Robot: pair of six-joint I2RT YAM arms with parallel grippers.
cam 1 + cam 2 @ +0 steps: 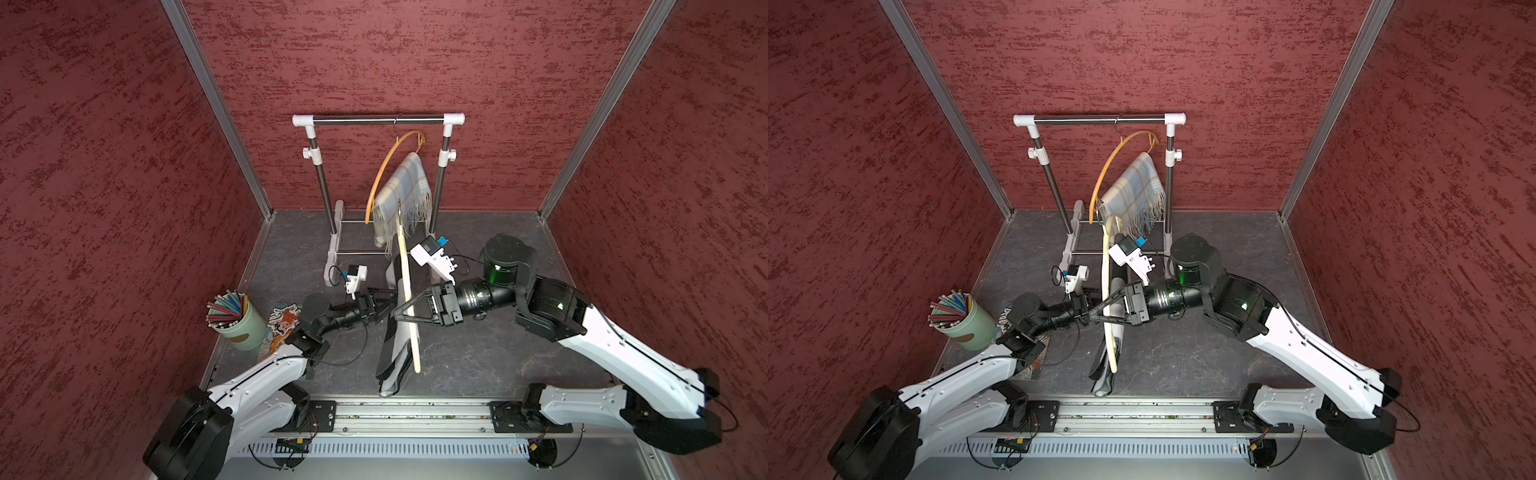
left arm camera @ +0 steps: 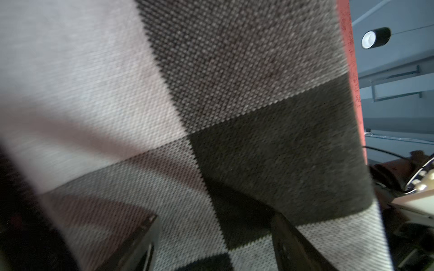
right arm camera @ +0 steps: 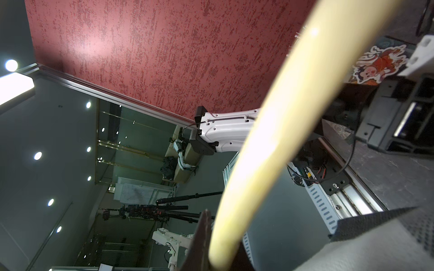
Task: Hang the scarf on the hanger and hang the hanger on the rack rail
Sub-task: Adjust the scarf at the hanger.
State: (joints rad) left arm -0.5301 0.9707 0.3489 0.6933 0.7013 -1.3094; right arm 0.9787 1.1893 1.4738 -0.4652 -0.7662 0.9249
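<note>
Both arms, left arm (image 1: 257, 382) and right arm (image 1: 623, 345), reach into the middle, wrists level, facing each other almost tip to tip. Right hand (image 1: 396, 315) is clamped tight on the hanger (image 1: 415, 353); left hand (image 1: 388, 306) has its fingers (image 2: 141, 237) spread apart.

Cols: big-check knit scarf (image 2: 234, 117) black, charcoal & off-white, wooden hanger (image 1: 414, 349) pale cream; at 12 o'clock fringed plaid scarf (image 1: 401, 195) pale blue-grey w/ tan lines on orange-brown curved hanger (image 1: 384, 170); walls (image 1: 415, 50) mottled dark red, floor (image 1: 478, 357) veined dark grey; 8 o'clock round cup (image 1: 247, 330) mint green.
</note>
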